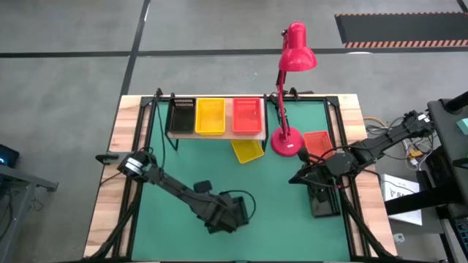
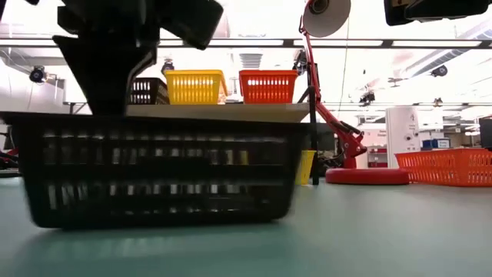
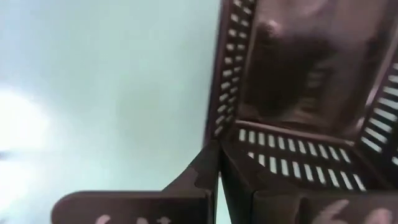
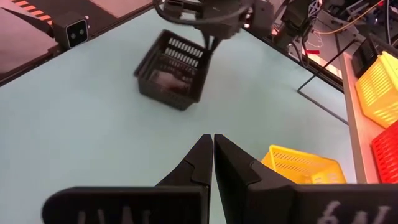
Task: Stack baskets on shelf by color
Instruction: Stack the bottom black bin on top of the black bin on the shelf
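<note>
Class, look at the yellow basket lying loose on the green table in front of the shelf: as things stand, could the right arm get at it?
Probably yes. The right gripper is shut and empty, and only bare table lies between it and the yellow basket. The lamp base stands close beside the basket, so the approach is tight on that side.

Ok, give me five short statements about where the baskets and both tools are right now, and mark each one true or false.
1. The shelf holds a black, a yellow and an orange-red basket side by side. True.
2. The left tool is shut on the wall of a black basket near the table's front. True.
3. The right tool holds a yellow basket. False: it is shut and empty, above the table's right side.
4. A yellow basket sits on the green table just in front of the shelf. True.
5. The red desk lamp stands on the shelf. False: its base is on the table, right of the shelf.
</note>
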You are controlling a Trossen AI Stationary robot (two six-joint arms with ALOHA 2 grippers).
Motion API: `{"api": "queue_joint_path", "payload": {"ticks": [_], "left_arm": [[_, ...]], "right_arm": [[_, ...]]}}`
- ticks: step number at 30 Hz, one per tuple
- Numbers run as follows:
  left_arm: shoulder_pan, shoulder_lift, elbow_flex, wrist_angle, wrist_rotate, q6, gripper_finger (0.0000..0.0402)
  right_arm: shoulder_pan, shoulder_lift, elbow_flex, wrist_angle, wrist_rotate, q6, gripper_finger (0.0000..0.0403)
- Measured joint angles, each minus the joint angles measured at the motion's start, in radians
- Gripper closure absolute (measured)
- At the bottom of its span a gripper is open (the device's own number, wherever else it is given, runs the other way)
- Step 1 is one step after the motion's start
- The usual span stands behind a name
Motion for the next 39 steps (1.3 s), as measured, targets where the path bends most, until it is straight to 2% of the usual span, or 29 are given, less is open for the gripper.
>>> {"api": "queue_joint_path", "payload": {"ticks": [5,10,13,17,19,22,24,31,39], "left_arm": [[0.015,-0.014,0.000,-0.051,-0.001,0.014,0.0402],[0.041,-0.034,0.019,0.033,-0.017,0.001,0.0402],[0.059,-0.035,0.049,0.101,-0.030,-0.109,0.0402],[0.074,-0.036,0.075,0.223,-0.026,-0.334,0.0402],[0.074,-0.036,0.089,0.335,-0.030,-0.405,0.0402],[0.074,-0.036,0.094,0.532,-0.092,-0.465,0.0402],[0.071,-0.034,0.091,0.607,-0.144,-0.511,0.0402],[0.054,-0.031,0.065,0.600,-0.239,-0.715,0.0402],[0.062,-0.031,0.013,0.605,-0.230,-0.814,0.0402]], "right_arm": [[0.000,-0.001,0.000,0.000,0.000,0.000,0.0394],[0.000,-0.001,0.000,0.001,0.000,0.000,0.0394],[0.000,-0.001,0.000,0.000,0.000,0.003,0.0394],[0.000,-0.001,0.000,0.000,0.001,0.009,0.0394],[0.000,-0.001,0.000,0.000,0.001,0.009,0.0394],[0.000,-0.001,0.000,0.000,0.001,0.008,0.0394],[0.000,-0.001,0.000,0.000,0.001,0.014,0.0394],[0.000,-0.001,-0.002,-0.025,0.001,0.034,0.0394],[0.000,-0.001,-0.002,-0.025,0.001,0.015,0.0394]]}}
